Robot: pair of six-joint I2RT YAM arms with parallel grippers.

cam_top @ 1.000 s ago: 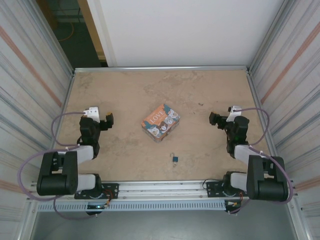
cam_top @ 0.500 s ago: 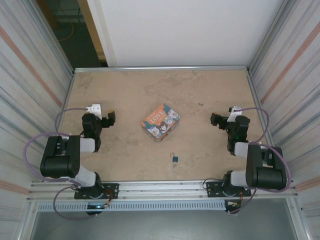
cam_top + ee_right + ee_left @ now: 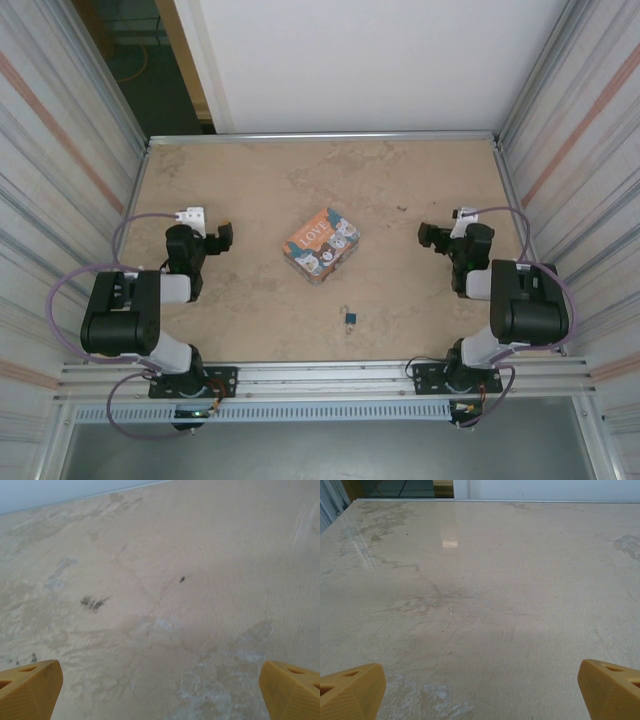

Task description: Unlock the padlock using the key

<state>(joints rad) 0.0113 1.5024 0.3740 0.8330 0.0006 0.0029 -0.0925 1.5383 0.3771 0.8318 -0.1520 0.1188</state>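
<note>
Since a second ago, both arms have been folded upward, so that their big black elbow blocks are seen further from the near edge of the table [image 3: 260,180], while the box [image 3: 321,244] and the padlock [image 3: 351,319] have been left where they lay. The left gripper [image 3: 224,237] is held low near the left edge, pointing toward the middle, and its jaws are spread wide with nothing between them. In the left wrist view its yellow fingertips [image 3: 350,692] are seen at the two bottom corners with bare table between them. The right gripper [image 3: 428,236] is held near the right edge, facing the left one across the table, and it is likewise spread wide and empty. In the right wrist view its yellow fingertips [image 3: 290,687] frame pale table marked by a few dark specks [image 3: 94,602]. The orange box is set at a slant about the middle of the table. The small blue padlock is laid close to the near edge, about midway along it, well apart from both grippers; a key cannot be told apart at this size.
</note>
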